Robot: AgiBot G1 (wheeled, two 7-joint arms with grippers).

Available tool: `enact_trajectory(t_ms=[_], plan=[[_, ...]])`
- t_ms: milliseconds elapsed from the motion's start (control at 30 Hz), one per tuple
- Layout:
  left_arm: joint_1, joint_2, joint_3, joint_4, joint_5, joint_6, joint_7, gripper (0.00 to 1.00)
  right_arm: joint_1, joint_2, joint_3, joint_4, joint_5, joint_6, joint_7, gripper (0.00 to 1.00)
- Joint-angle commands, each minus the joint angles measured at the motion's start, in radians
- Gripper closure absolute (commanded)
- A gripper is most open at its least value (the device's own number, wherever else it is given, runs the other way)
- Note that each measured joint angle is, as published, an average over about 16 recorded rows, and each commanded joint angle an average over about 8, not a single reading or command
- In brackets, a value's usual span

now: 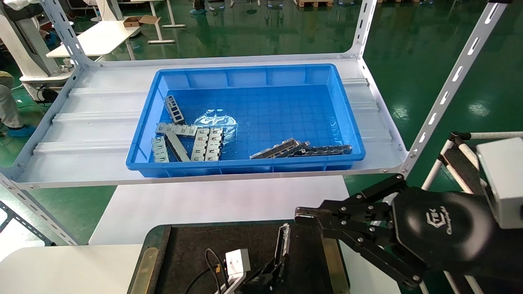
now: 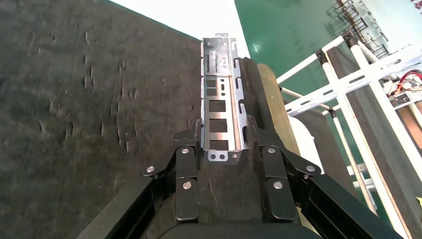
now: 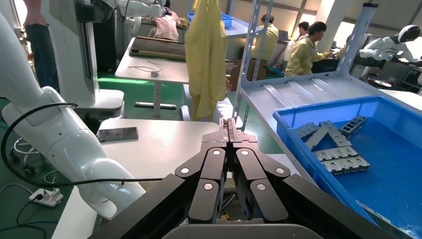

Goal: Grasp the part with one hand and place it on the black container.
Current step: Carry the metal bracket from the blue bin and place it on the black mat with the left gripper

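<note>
The part (image 1: pixel 283 241) is a long silver-grey channel bracket with rectangular cutouts. It lies lengthwise just above or on the black container (image 1: pixel 196 249), near that tray's right side. My left gripper (image 1: pixel 277 263), the hand with the white box and black cable, is shut on the part's near end. In the left wrist view the left gripper (image 2: pixel 221 133) has a finger against each long side of the part (image 2: pixel 221 99), over the rough dark tray (image 2: pixel 74 99). My right gripper (image 1: pixel 300 215) is shut and empty, parked to the right of the tray, and shows shut in its own view (image 3: pixel 228 124).
A blue plastic bin (image 1: pixel 245 163) with several more metal parts (image 1: pixel 196 141) stands on the white shelf (image 1: pixel 81 122) behind the tray. Slanted shelf posts (image 1: pixel 449 85) rise at the right. Brass-coloured strips (image 1: pixel 144 265) edge the tray. A white table (image 1: pixel 204 204) lies below.
</note>
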Motion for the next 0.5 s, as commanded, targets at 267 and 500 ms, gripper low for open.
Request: enact_trajectory(t_ms=[267, 500], plan=[[-0.050, 0.006, 0.135, 0.004, -0.119, -0.132, -0.013, 1.00, 0.000, 0.000, 0.000, 0.000, 0.000, 0.000, 0.000, 1.00], [-0.087, 0.006, 0.221, 0.006, -0.195, -0.204, -0.025, 1.00, 0.000, 0.000, -0.001, 0.000, 0.000, 0.000, 0.000, 0.99]])
